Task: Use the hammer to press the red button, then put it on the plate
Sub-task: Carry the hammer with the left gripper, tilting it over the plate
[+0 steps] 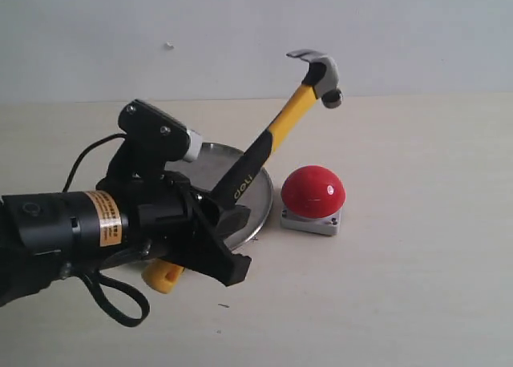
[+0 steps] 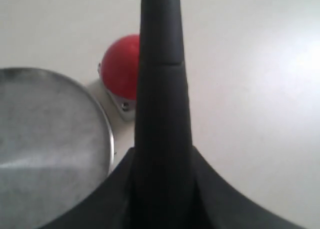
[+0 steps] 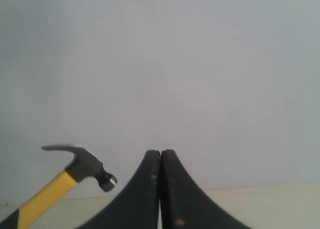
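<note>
Hammer (image 1: 288, 114) slants up-right, head high

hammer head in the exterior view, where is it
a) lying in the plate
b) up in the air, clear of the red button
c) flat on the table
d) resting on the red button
b: the left gripper holds the hammer tilted upward by its handle, so the head is high above the red button with a clear gap between them.
</note>
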`<action>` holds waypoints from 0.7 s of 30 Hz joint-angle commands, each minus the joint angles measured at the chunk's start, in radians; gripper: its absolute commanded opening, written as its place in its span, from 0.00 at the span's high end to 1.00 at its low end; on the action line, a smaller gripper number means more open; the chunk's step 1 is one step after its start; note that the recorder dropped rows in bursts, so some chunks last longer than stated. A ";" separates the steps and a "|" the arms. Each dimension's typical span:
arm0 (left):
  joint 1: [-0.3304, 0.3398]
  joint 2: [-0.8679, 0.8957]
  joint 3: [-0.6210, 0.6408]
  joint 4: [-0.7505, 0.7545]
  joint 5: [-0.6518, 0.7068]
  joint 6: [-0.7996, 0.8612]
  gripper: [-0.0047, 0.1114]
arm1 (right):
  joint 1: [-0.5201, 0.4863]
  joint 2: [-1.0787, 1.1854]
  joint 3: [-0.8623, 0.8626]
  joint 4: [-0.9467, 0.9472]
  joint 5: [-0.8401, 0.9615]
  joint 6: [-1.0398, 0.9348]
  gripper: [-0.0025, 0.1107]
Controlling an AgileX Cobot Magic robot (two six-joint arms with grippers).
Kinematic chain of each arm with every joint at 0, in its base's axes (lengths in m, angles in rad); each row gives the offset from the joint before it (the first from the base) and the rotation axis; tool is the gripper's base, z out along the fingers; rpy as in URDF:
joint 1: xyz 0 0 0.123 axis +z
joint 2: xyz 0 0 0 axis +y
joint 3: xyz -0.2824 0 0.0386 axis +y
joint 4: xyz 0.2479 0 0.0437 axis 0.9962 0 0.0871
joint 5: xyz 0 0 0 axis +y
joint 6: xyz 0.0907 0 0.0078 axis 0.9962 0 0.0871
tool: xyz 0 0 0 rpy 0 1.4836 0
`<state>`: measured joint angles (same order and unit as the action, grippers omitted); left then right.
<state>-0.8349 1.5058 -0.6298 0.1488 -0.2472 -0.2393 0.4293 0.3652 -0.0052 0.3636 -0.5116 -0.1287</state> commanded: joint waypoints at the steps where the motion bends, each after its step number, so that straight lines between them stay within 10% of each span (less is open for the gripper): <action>1: -0.002 -0.050 -0.017 -0.004 -0.083 0.024 0.96 | 0.002 -0.005 0.005 -0.002 0.000 -0.001 0.98; 14: -0.002 0.308 -0.037 -0.057 -0.136 0.015 0.96 | 0.002 -0.005 0.005 -0.002 0.000 -0.001 0.98; 21: -0.002 0.183 -0.048 -0.057 -0.084 0.015 0.96 | 0.002 -0.005 0.005 -0.002 0.000 -0.001 0.98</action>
<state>-0.8349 1.7698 -0.6666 0.1095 -0.2910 -0.2175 0.4293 0.3652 -0.0052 0.3652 -0.5116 -0.1287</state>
